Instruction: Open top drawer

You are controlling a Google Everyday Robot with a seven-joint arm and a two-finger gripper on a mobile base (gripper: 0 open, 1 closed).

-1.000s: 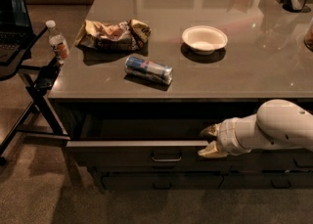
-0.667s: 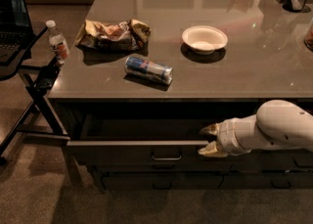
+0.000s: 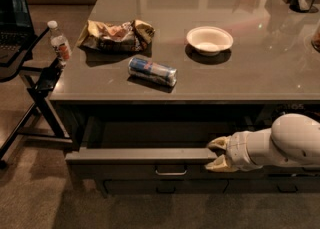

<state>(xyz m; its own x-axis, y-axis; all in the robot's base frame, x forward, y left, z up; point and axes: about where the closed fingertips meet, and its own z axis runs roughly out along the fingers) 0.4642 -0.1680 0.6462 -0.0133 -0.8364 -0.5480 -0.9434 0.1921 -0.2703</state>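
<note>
The top drawer (image 3: 120, 156) stands pulled out from under the grey counter, its dark front panel facing me with a small metal pull handle (image 3: 170, 172) at its centre and its long interior (image 3: 160, 133) showing. My gripper (image 3: 216, 154) sits at the drawer's front edge, just right of the handle, its two pale fingers (image 3: 218, 144) above and below the top rim of the front panel. The white arm (image 3: 295, 140) reaches in from the right.
On the counter (image 3: 250, 68) lie a drink can (image 3: 152, 71), a crumpled chip bag (image 3: 116, 35) and a white bowl (image 3: 209, 39). A water bottle (image 3: 59, 42) stands on a folding stand at the left. Lower drawers (image 3: 165, 187) sit beneath.
</note>
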